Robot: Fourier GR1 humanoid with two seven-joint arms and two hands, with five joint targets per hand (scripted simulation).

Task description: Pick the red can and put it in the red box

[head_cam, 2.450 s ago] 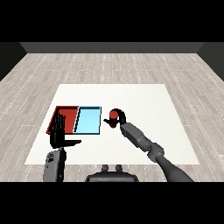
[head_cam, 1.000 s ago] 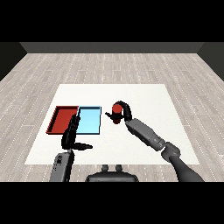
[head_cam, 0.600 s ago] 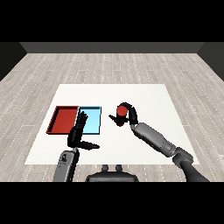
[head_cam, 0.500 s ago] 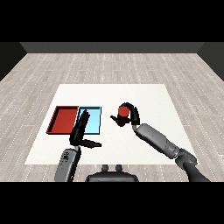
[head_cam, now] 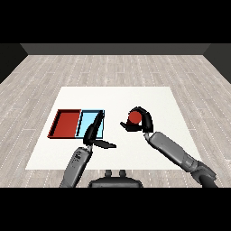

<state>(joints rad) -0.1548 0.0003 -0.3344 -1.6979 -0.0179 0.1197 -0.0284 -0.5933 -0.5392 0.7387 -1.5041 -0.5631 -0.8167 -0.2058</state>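
Note:
The red can (head_cam: 134,117) is held up off the white table (head_cam: 149,97), right of the trays, with my right hand (head_cam: 142,121) curled round it. The red tray (head_cam: 66,124) lies at the left, touching the light blue tray (head_cam: 91,125) on its right. My left hand (head_cam: 93,136) hovers over the near right corner of the blue tray, fingers straight and thumb pointing right, holding nothing.
Bare white tabletop (head_cam: 117,101) spreads behind the trays and between them and the can. Grey plank floor (head_cam: 113,67) surrounds the table.
My right hand has lifted the red can and carried it a little toward me and right. The left hand has risen and moved right, from over the red tray to over the blue tray.

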